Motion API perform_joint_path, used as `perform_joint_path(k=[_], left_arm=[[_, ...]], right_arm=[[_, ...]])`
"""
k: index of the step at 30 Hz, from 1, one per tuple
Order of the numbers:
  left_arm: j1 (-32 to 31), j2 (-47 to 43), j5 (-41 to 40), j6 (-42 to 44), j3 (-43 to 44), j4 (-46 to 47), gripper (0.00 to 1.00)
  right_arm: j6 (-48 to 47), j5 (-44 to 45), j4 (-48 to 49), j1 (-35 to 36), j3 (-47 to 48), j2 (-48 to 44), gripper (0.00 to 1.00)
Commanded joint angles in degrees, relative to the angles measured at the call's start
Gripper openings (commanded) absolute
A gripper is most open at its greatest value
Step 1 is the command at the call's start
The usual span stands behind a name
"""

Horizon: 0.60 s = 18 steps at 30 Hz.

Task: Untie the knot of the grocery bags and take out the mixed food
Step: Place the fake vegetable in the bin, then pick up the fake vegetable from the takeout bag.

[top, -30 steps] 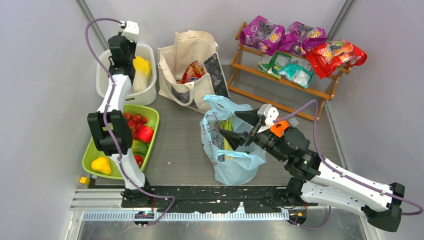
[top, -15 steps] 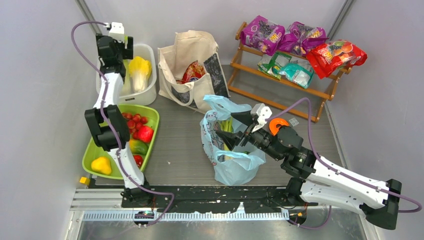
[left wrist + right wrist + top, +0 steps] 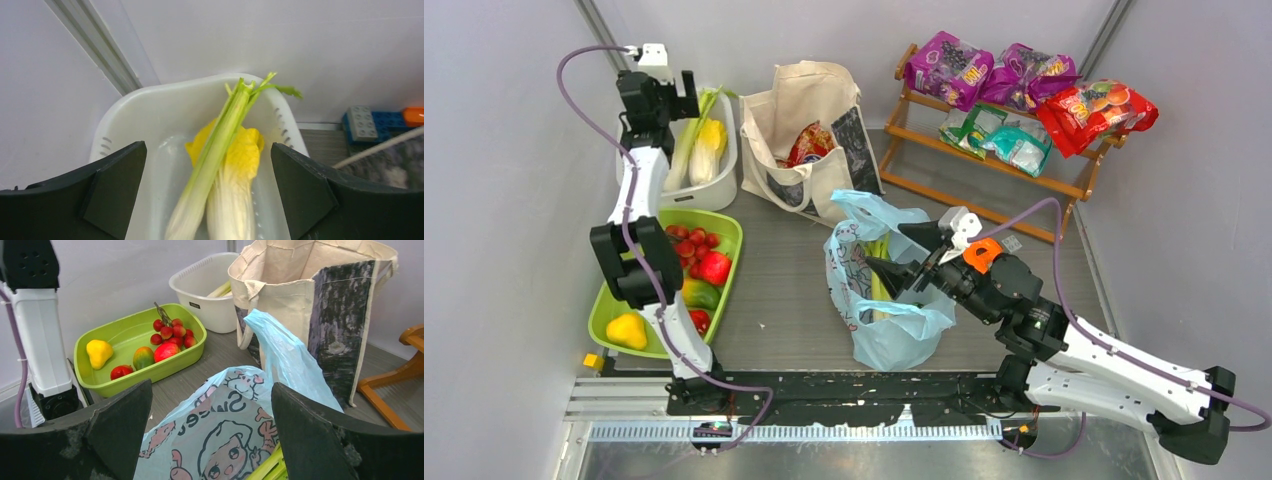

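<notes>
My left gripper (image 3: 682, 100) (image 3: 208, 150) hangs open over the white tub (image 3: 722, 190) (image 3: 150, 95). A green-white stalk (image 3: 686, 150) (image 3: 215, 145) and a yellow vegetable (image 3: 710, 138) (image 3: 245, 165) lie loose in the tub beneath it. The light-blue plastic bag (image 3: 894, 335) (image 3: 225, 430) lies mid-table, its mouth open and its handles apart; the knot is not in view. Green stalks (image 3: 879, 272) (image 3: 265, 467) show inside it. My right gripper (image 3: 886, 248) (image 3: 212, 386) is open just above the bag's mouth, holding nothing. The cream tote (image 3: 809, 95) (image 3: 310, 300) stands behind with a red snack packet (image 3: 809, 145) inside.
A green tray (image 3: 729, 230) (image 3: 165, 367) at the left holds red, green and yellow fruits (image 3: 704, 260) (image 3: 167, 337). A wooden rack (image 3: 984, 190) at the back right carries purple, teal and red packets. Toy blocks (image 3: 372, 122) lie beside the tub.
My left gripper has opened and drawn back a little; the green-white stalk now lies in the tub beside the yellow vegetable. The right arm has barely shifted over the blue bag.
</notes>
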Motion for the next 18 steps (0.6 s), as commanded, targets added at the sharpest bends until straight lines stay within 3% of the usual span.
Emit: perform_joint_path(k=[1,10,18], left_arm=[[-1.73,-9.51,5.52,-5.37,-4.54,0.43,0.99],[-12.84,-24.46,6.75,-12.88,-21.74,1.46,0.99],[-21.25,-45.38,3.80,-19.66,-42.81,3.14,1.00]], right_arm=[[0.82,4.60,-1.89,0.05,3.15,-1.74,0.96],[5.17,12.36,-15.33,0.04,7.82,-2.28,0.99],[9.35,10.51,-28.43,0.11,11.37,-1.08,0.77]])
